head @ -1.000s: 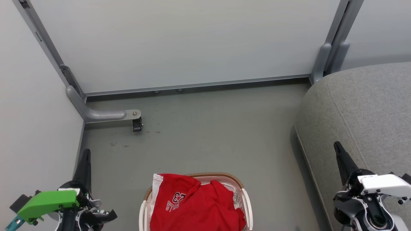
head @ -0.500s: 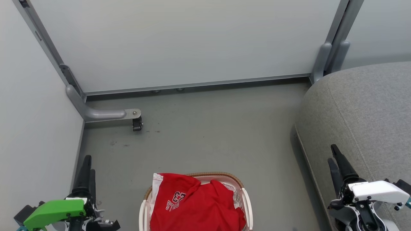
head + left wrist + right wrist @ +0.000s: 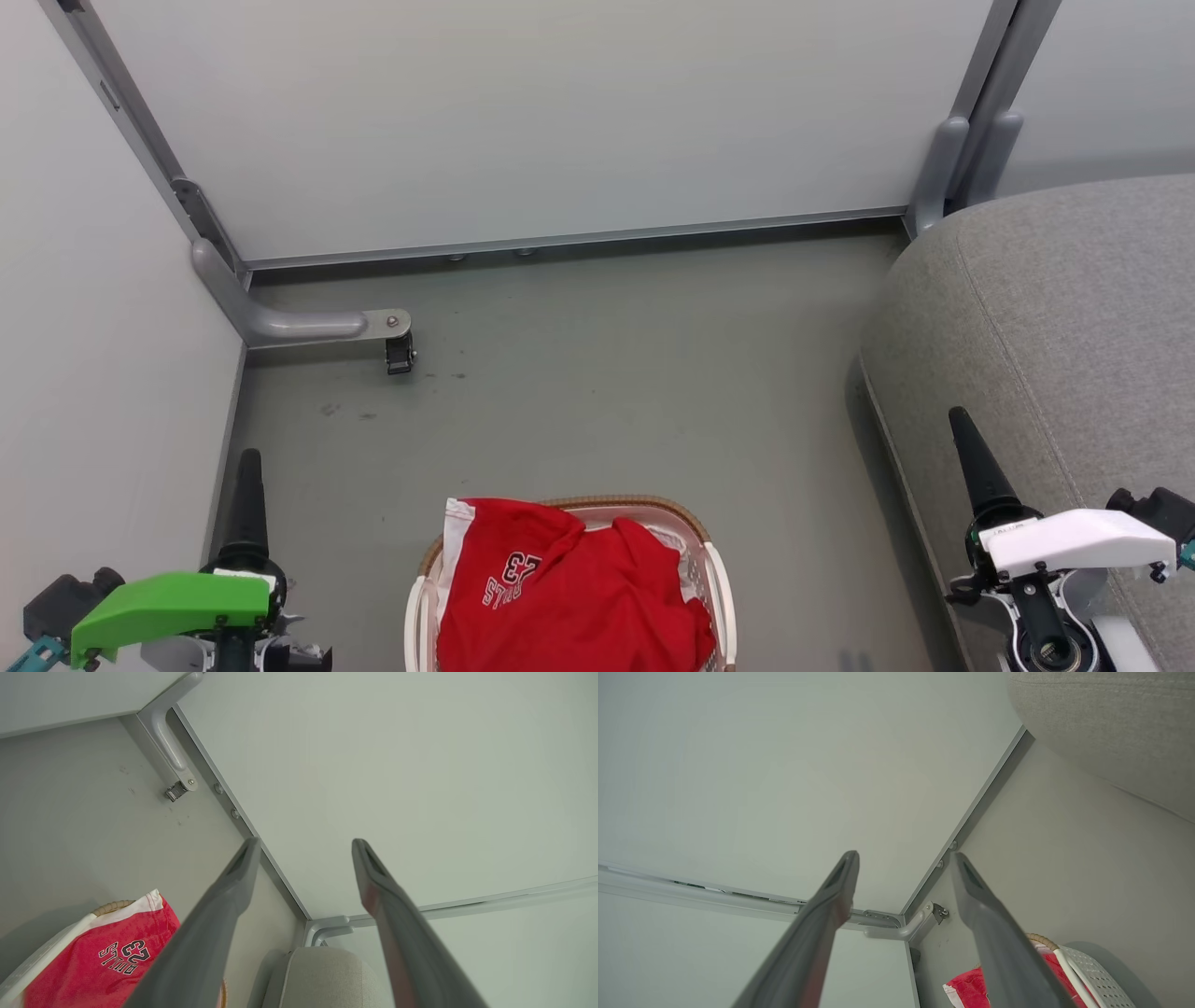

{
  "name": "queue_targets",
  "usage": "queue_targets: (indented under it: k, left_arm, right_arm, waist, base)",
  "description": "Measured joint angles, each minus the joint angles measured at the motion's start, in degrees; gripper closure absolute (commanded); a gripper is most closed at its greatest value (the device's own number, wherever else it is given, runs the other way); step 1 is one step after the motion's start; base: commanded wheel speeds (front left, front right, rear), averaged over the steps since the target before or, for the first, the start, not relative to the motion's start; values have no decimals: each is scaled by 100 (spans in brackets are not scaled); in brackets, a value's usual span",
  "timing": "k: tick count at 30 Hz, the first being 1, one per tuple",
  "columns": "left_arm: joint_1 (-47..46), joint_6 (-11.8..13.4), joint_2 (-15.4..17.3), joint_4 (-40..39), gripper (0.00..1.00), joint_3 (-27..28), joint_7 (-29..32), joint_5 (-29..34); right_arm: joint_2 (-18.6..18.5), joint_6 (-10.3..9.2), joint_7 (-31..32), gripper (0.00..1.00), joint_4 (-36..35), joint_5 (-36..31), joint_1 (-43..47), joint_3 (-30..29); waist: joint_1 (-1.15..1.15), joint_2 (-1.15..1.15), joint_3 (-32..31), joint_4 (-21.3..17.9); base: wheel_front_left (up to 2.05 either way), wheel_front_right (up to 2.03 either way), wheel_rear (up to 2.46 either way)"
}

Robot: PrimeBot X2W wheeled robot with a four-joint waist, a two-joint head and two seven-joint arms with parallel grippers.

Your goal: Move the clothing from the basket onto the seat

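Red clothing (image 3: 569, 597) fills the basket (image 3: 724, 597) at bottom centre; left gripper (image 3: 303, 845) and right gripper (image 3: 903, 858) both spread, empty.

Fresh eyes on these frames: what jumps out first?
Bright red clothing heaped in the basket, bottom centre of the head view. The big grey seat stands at right. The left end effector and right end effector flank the basket, both open and empty.

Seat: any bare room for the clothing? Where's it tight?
The seat is bare all over, up to the right gripper by its near edge. Floor between basket, wall panel and seat is free. Crowded: the basket, heaped with clothing.
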Motion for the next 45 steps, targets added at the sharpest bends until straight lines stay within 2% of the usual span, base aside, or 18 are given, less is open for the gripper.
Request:
queue_targets:
  k: [22, 45]
  left_arm:
    - [-9, 0, 188, 2, 0, -327, -450, 2274]
    - [26, 0, 323, -2, 0, -652, -839, 4077]
  right_arm:
    - [-130, 0, -448, 0, -12, -2238, -105, 404]
    - [-174, 1, -844, 0, 104, -4055, -102, 560]
  waist:
    - [0, 0, 23, 38]
    - [0, 0, 64, 66]
  base:
    - [0, 0, 0]
    - [0, 0, 0]
